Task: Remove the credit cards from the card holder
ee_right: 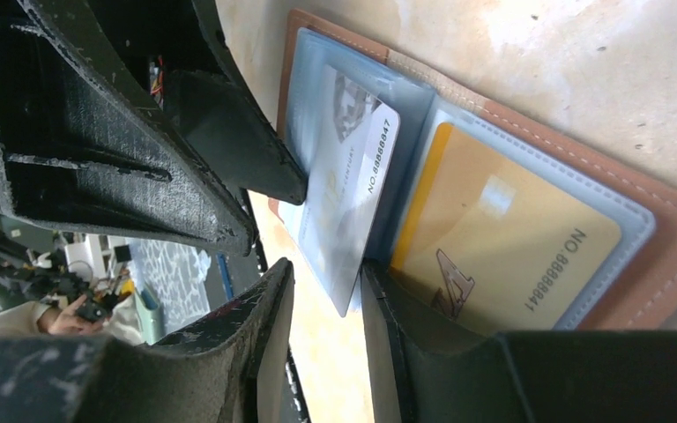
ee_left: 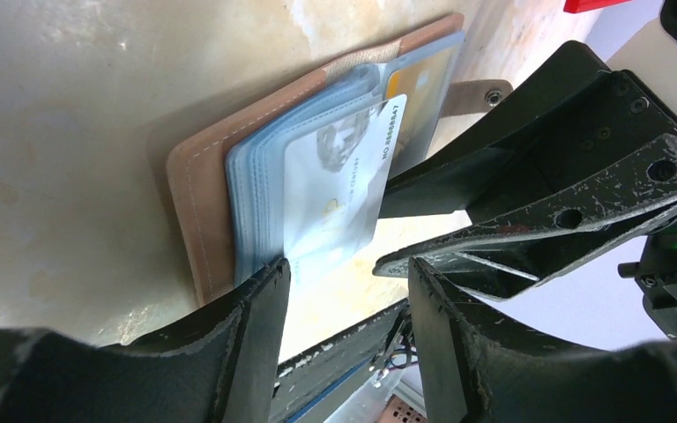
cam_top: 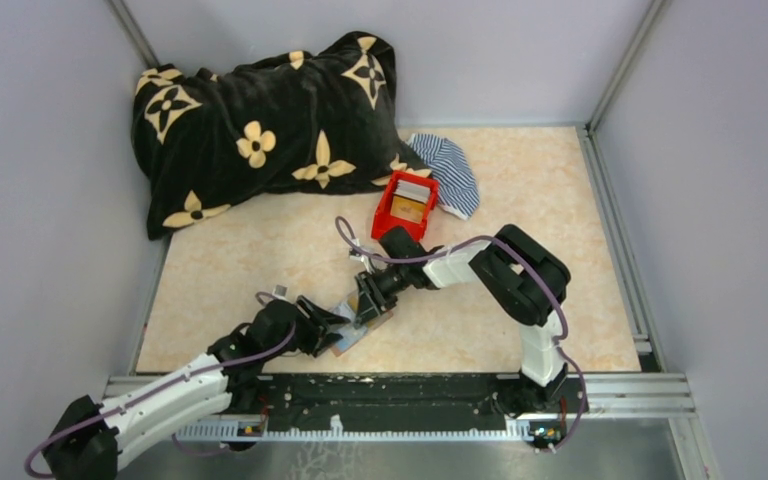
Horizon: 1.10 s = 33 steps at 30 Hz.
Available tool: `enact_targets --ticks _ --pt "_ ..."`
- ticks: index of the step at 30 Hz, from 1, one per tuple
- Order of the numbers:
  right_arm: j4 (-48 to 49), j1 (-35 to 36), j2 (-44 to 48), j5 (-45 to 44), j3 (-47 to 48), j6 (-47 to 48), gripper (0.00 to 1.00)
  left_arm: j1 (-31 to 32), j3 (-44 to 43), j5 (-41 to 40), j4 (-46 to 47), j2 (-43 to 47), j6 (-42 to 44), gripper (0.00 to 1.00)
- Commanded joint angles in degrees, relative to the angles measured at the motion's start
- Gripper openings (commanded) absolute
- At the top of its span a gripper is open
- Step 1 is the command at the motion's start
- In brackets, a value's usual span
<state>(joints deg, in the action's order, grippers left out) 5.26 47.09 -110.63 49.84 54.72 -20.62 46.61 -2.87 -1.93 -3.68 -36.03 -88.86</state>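
The card holder (cam_top: 358, 328) lies open on the table near its front edge, brown leather (ee_left: 196, 198) with clear bluish sleeves. A light blue credit card (ee_left: 339, 181) sticks halfway out of a sleeve. An orange card (ee_right: 502, 247) sits inside the neighbouring sleeve. My left gripper (ee_left: 348, 282) is open, one fingertip (ee_left: 269, 278) touching the sleeves' edge. My right gripper (ee_right: 326, 286) is open, the blue card's (ee_right: 348, 203) corner between its fingers. Its right finger (ee_right: 388, 304) rests on the orange card's sleeve.
A red open-top box (cam_top: 405, 205) with cards in it stands behind the grippers, beside a striped cloth (cam_top: 450, 170). A black flower-patterned pillow (cam_top: 260, 120) fills the back left. The metal rail (cam_top: 400, 385) runs along the front edge.
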Motion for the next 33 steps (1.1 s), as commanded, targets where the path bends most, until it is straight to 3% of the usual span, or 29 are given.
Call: enact_targets --ticks 1,3,9,12,20,33 --pt "0.68 0.66 -1.25 3.9 1.23 1.26 0.37 -0.03 6.96 -2.72 -10.47 0.86 -0.6 0.6" --pt "0.27 0.93 -1.26 2.78 1.38 0.95 0.35 -0.03 7.31 -2.42 -9.51 0.29 -0.59 0.6" --pt "0.19 0.97 -1.58 2.24 1.41 0.67 0.18 -0.03 6.83 -2.37 -8.28 -1.73 0.49 0.6" --pt "-0.37 0.9 -1.75 1.52 1.54 0.83 0.0 -0.03 6.98 -2.35 -8.1 -1.57 0.65 0.6" --pt "2.11 -2.56 2.07 -0.63 -1.11 -2.13 0.0 -0.03 7.41 -2.52 -9.41 0.72 0.01 0.61" --pt "-13.27 -6.48 11.24 -12.05 1.13 4.51 0.0 -0.12 7.37 -2.91 -10.92 4.82 0.92 0.61"
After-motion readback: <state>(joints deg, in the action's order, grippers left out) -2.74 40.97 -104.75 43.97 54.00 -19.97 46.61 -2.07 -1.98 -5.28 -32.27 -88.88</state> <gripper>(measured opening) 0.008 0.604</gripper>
